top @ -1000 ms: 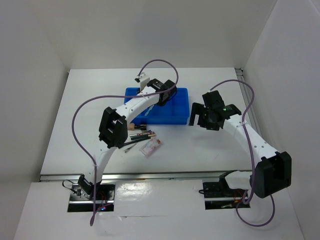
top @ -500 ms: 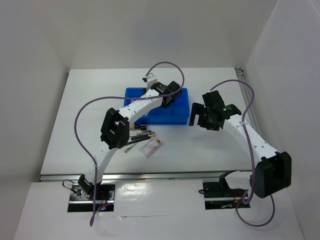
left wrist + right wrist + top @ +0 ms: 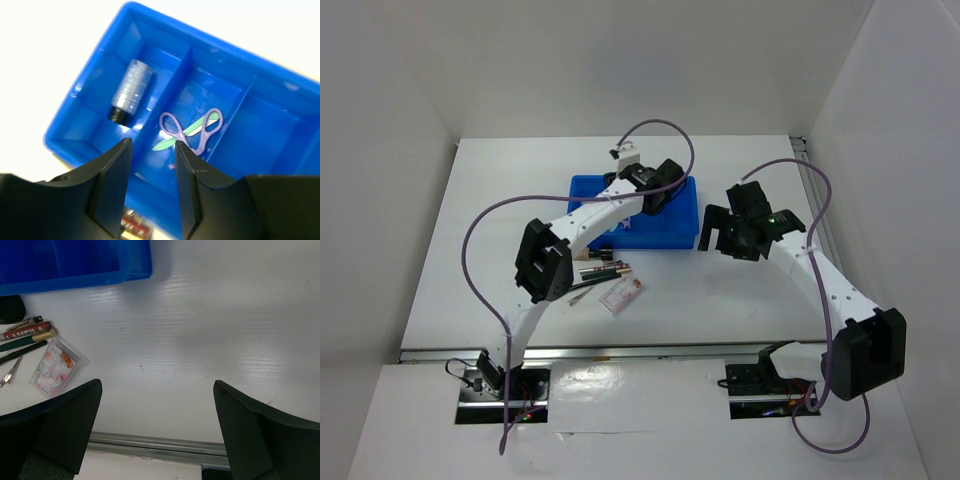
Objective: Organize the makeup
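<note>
Nearest the arm bases, the loose makeup (image 3: 607, 283) lies on the white table (image 3: 200, 340), off to the left of the right gripper (image 3: 157, 392) in its wrist view. A flat pinkish clear packet (image 3: 55, 365) shows just beside the finger on that side. Beyond the packet a few slim sticks lie close together, side by side: a dark green pencil with a gold end, a red-labelled pencil, and a thin clipped pencil (image 3: 22, 324). A silvery tweezer-like piece (image 3: 10, 374) sits at the frame edge next to the packet. The right gripper hangs over bare table with its fingers spread wide and nothing between them. Ahead of it and to the left is a corner of the blue tray (image 3: 75, 280).

Farther out, the left gripper (image 3: 152, 150) hovers above the tray, its fingers parted by a narrow gap and holding nothing. Just ahead of its fingertips, in a middle compartment, lies a lilac-looped piece (image 3: 192, 131) with pale green blades. Across one divider, to the gripper's left in its wrist view, a silvery tube (image 3: 131, 91) with a black cap lies in the neighbouring compartment
</note>
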Motion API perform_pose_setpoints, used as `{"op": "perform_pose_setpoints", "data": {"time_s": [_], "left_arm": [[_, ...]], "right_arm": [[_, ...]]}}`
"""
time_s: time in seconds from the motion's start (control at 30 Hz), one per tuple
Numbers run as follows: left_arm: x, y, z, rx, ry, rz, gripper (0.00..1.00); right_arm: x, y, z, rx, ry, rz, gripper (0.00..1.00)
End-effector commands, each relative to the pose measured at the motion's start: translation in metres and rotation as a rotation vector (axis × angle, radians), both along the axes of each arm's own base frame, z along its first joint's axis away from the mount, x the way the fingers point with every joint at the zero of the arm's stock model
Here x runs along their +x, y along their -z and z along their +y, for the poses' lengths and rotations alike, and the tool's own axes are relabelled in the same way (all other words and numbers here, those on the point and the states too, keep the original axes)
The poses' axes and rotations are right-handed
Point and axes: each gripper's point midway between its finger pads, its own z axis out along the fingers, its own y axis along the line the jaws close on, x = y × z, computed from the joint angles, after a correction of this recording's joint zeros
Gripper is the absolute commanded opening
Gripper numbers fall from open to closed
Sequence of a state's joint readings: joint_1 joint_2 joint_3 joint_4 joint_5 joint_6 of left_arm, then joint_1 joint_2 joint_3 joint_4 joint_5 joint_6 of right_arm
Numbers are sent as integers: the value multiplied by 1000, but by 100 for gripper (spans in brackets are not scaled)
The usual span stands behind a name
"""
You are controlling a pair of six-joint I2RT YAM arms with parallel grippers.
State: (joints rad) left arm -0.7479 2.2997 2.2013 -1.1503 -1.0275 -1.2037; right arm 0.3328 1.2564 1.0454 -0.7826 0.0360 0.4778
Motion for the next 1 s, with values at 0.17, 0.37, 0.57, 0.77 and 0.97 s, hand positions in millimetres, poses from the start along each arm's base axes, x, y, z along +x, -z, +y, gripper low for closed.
{"op": "perform_pose_setpoints", "data": {"time_s": [0.17, 0.37, 0.57, 0.77, 0.97], "left_arm": [[-47, -110, 73, -20, 151, 17, 51], [-120, -71, 131, -70, 203, 194, 49], [-182, -47, 162, -258, 161, 225, 49], [-183, -68, 172, -340, 156, 142, 49], [-180, -92, 186, -308, 157, 89, 49]], "right_arm": [[10, -79, 19, 120, -95, -257, 98], [-1, -89, 71, 245, -267, -260, 93], [-28, -61, 157, 200, -376, -209, 99], [-32, -36, 232, 197, -386, -248, 99], [-13, -16, 259, 194, -293, -359, 99]]}}
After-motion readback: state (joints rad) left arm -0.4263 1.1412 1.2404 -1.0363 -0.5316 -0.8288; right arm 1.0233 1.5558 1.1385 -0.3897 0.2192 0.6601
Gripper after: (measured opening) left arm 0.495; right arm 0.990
